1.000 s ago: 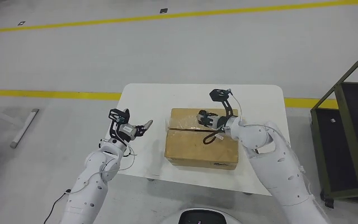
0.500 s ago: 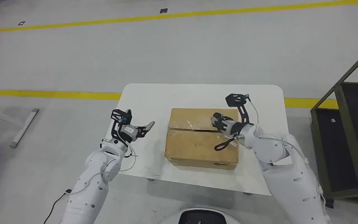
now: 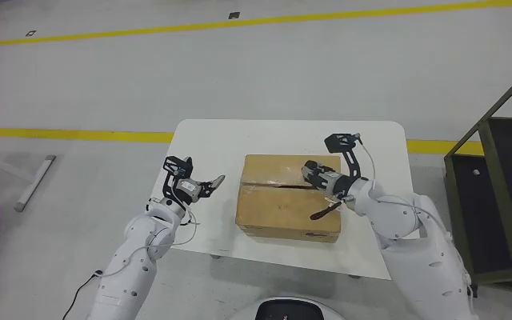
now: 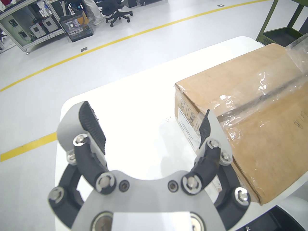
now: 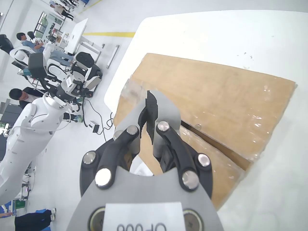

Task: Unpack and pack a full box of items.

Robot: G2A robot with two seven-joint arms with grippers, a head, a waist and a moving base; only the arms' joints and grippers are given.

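A brown cardboard box (image 3: 280, 210) with clear tape along its top seam lies in the middle of the white table (image 3: 360, 136). My right gripper (image 3: 308, 170) hangs over the right part of the box top, close to the seam. In the right wrist view this gripper (image 5: 148, 111) is shut with nothing visible between the pads, and a dark gap shows between the box (image 5: 216, 90) flaps. My left gripper (image 3: 210, 186) stands open above the table, just left of the box. In its own view the left gripper (image 4: 146, 121) points over bare tabletop, with the box (image 4: 252, 111) off to the right.
A green metal cart (image 3: 480, 160) stands on the floor to the right of the table. The tabletop has bare room behind the box and to its left. Yellow floor lines run behind the table.
My right gripper has slid from the middle of the box top toward its right side along the seam. The left gripper has edged slightly closer to the box.
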